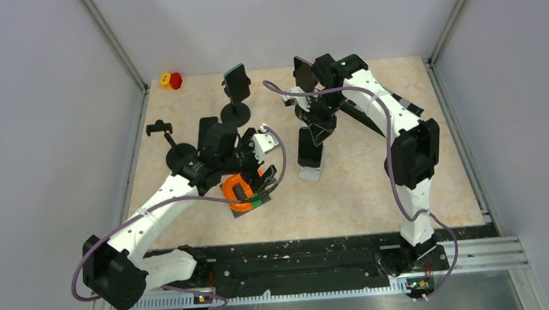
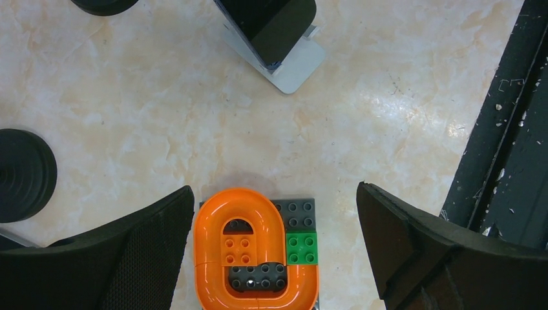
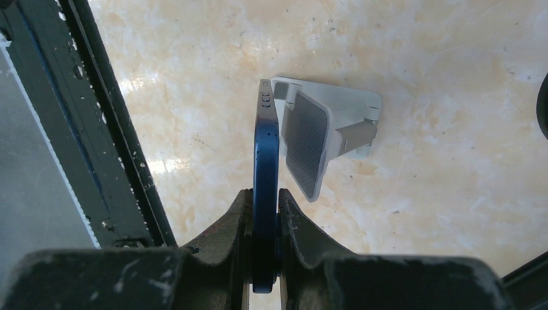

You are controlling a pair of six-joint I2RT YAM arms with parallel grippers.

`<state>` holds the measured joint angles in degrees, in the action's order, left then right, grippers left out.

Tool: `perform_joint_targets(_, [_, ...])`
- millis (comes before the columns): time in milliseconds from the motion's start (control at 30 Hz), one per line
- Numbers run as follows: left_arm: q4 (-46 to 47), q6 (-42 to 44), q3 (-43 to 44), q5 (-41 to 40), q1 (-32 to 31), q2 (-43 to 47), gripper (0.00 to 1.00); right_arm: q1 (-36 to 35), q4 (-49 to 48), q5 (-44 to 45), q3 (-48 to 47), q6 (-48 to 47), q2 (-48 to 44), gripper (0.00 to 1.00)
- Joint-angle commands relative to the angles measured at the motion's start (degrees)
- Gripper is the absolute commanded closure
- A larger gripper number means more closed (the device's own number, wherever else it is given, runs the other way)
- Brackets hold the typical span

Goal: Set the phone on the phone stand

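Several phones (image 1: 309,155), one white stand (image 1: 310,174), some toys (image 1: 239,194), perhaps three black stands (image 1: 237,114).

The white phone stand (image 1: 310,173) has bare tabletop (image 1: 376,191) to its right and on its near side, where a gripper could come in. Directly above it hangs the phone (image 3: 265,142), pinched in the right gripper (image 3: 265,219). To its left the orange brick loop (image 2: 255,252) lies beneath the spread left gripper (image 2: 273,194). Farther left, a tall black stand (image 1: 236,92) and a lower black stand (image 1: 162,130) crowd the far side.
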<state>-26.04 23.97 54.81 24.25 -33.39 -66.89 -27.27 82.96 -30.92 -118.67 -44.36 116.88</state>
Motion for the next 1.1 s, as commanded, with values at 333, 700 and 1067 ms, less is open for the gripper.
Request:
perform_joint_targets(333, [2.1, 0.8, 0.1, 1.9, 0.2, 0.4, 0.01, 2.6, 2.7, -4.8, -4.0, -3.6, 2.1, 1.0])
perform_joint_targets(700, [1.8, 0.8, 0.1, 1.9, 0.1, 0.1, 0.01, 2.8, 1.9, -6.4, -3.4, -4.0, 3.6, 1.0])
perform_joint_targets(1067, [1.9, 0.8, 0.1, 1.9, 0.2, 0.0, 0.01, 3.5, 1.0, -6.4, -2.0, -3.7, 3.4, 1.0])
